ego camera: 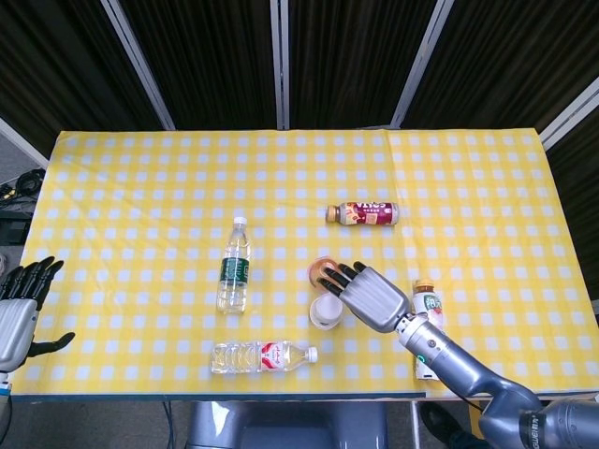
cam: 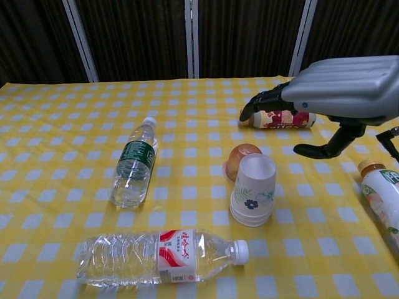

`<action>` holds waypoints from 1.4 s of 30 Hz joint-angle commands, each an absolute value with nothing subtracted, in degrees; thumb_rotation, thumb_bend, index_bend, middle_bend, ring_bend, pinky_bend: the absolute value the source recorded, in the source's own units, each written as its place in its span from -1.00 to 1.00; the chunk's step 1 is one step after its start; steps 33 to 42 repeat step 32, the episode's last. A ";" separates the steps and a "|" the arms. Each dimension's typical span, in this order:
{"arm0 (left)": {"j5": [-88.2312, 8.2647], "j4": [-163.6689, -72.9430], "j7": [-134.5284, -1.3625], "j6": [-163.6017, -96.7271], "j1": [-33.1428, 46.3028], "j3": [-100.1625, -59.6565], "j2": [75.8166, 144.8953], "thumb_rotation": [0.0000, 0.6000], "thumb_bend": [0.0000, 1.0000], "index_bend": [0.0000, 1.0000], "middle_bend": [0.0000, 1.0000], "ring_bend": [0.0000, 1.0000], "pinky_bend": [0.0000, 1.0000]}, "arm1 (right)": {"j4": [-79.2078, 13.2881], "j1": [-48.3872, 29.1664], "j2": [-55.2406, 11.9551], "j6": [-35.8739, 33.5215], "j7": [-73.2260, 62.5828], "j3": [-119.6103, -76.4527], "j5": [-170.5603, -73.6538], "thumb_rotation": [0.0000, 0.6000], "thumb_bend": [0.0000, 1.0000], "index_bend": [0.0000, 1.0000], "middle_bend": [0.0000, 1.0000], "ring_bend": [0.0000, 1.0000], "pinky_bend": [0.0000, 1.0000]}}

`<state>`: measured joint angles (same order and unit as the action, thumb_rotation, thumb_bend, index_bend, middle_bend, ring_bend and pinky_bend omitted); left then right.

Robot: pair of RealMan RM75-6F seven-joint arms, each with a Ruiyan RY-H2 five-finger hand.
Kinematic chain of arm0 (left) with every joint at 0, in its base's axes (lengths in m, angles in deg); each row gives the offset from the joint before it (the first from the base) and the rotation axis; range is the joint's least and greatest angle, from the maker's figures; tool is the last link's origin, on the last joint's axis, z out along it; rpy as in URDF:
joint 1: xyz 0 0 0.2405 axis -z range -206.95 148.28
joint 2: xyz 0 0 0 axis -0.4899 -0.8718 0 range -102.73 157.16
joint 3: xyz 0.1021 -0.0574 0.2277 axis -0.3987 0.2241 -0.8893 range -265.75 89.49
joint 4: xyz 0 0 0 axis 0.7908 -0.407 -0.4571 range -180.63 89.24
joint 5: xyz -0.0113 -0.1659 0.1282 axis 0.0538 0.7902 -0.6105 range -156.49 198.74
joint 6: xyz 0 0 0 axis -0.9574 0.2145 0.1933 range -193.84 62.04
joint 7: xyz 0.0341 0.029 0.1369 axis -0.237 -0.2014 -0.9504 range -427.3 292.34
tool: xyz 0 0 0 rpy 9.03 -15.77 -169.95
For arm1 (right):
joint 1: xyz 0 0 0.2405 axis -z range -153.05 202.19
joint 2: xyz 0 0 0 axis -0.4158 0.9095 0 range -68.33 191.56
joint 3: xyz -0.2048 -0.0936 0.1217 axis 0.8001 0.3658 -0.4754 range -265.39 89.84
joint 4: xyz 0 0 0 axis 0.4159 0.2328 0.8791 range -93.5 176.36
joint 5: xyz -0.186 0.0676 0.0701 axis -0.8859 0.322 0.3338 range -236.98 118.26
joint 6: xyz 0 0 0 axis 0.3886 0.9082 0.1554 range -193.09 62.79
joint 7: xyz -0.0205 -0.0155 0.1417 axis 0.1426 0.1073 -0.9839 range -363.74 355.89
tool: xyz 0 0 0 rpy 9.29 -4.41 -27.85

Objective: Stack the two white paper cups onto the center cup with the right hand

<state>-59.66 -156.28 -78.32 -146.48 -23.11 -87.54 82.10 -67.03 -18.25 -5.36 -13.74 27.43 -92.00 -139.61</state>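
White paper cups with a leaf and flower print stand nested in one upright stack (cam: 252,190) near the table's front middle; in the head view the stack (ego camera: 325,313) shows its closed base. My right hand (cam: 340,90) hovers above and to the right of the stack, fingers spread, holding nothing and not touching the cups. From above, that right hand (ego camera: 374,297) sits just right of the cup base. My left hand (ego camera: 19,313) rests off the table's left edge, fingers apart and empty.
A small orange round object (cam: 242,156) lies right behind the stack. A green-label water bottle (cam: 133,165) and a red-label clear bottle (cam: 162,255) lie to the left. A brown drink bottle (cam: 277,118) lies behind, another drink bottle (cam: 381,199) at the right edge.
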 commanded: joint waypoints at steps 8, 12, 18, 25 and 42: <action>-59.40 -156.27 -78.44 -146.26 -23.04 -87.44 82.16 1.00 -1.00 -1.00 -1.00 -1.00 -1.00 | -67.50 -16.95 -3.74 -11.61 26.82 -91.13 -141.47 1.00 -0.28 -0.68 -0.76 -0.63 -0.34; -59.76 -156.01 -78.12 -146.88 -23.18 -87.23 82.22 1.00 -1.00 -1.00 -1.00 -1.00 -1.00 | -66.87 -12.96 -0.32 -4.95 24.83 -90.48 -144.09 1.00 -0.36 -0.68 -0.76 -0.65 -0.49; -62.47 -154.00 -76.87 -148.81 -23.81 -87.43 83.67 1.00 -1.00 -1.00 -1.00 -1.00 -1.00 | -63.24 -3.21 2.53 10.33 16.18 -87.74 -151.19 1.00 -0.99 -0.79 -0.95 -0.97 -0.97; -64.82 -151.63 -75.78 -151.37 -24.91 -87.70 85.48 1.00 -1.00 -1.00 -1.00 -1.00 -1.00 | -61.17 3.90 2.37 17.95 12.65 -86.70 -149.92 1.00 -1.00 -1.00 -1.00 -1.00 -1.00; -66.98 -149.74 -74.65 -152.57 -25.57 -88.29 86.41 1.00 -1.00 -1.00 -1.00 -1.00 -1.00 | -56.16 8.93 0.48 21.76 10.03 -86.16 -148.85 1.00 -1.00 -1.00 -1.00 -1.00 -1.00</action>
